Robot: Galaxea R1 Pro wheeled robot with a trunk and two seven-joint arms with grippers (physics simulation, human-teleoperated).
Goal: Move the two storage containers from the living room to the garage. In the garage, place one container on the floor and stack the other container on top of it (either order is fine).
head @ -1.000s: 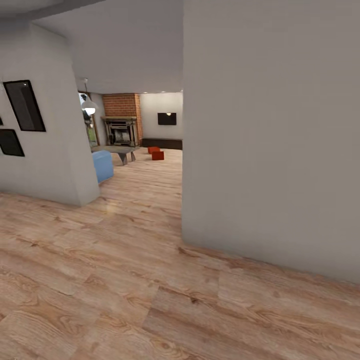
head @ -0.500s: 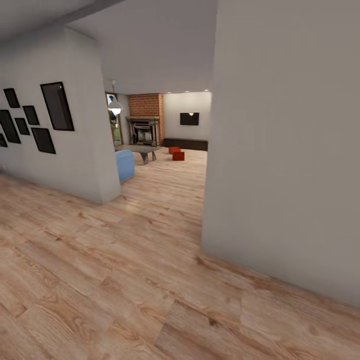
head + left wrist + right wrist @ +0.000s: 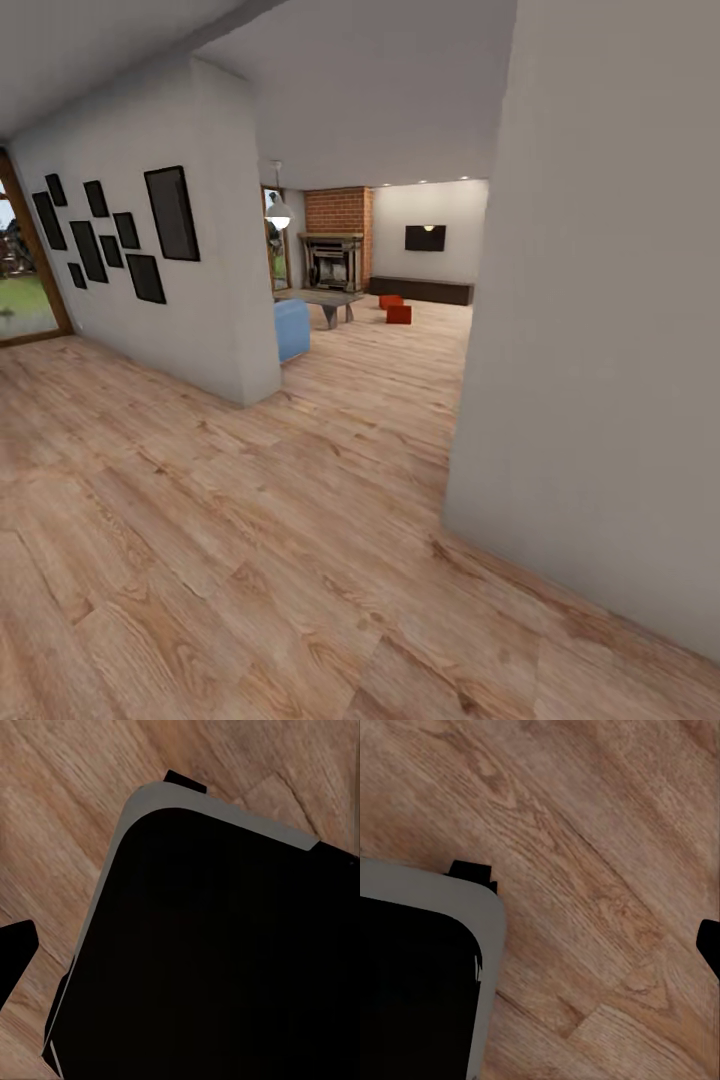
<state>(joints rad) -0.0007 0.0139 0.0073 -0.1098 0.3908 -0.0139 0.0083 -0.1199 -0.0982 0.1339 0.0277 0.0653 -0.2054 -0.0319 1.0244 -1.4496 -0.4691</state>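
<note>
The two storage containers are small orange-red bins on the light wood planks far ahead in the living room, one (image 3: 391, 301) just behind the other (image 3: 399, 314), in front of the long dark bench (image 3: 421, 290). Both sit beyond the hallway opening, far from my arms. In the left wrist view, my left gripper (image 3: 180, 945) shows one dark fingertip (image 3: 15, 958) at the picture's edge, beside my black base. My right gripper (image 3: 540, 945) likewise shows one fingertip (image 3: 709, 945) at the edge, over wood floor. Nothing is held.
A grey wall (image 3: 600, 330) juts in close on the right, its corner narrowing the passage. A wall with black picture frames (image 3: 150, 290) stands on the left. A blue seat (image 3: 291, 328), a low table (image 3: 322, 298) and the brick fireplace (image 3: 337, 240) lie ahead.
The head view has swung, so the whole scene has slid to the right; more of the picture wall and a glass door at the left now show. The containers have not moved.
</note>
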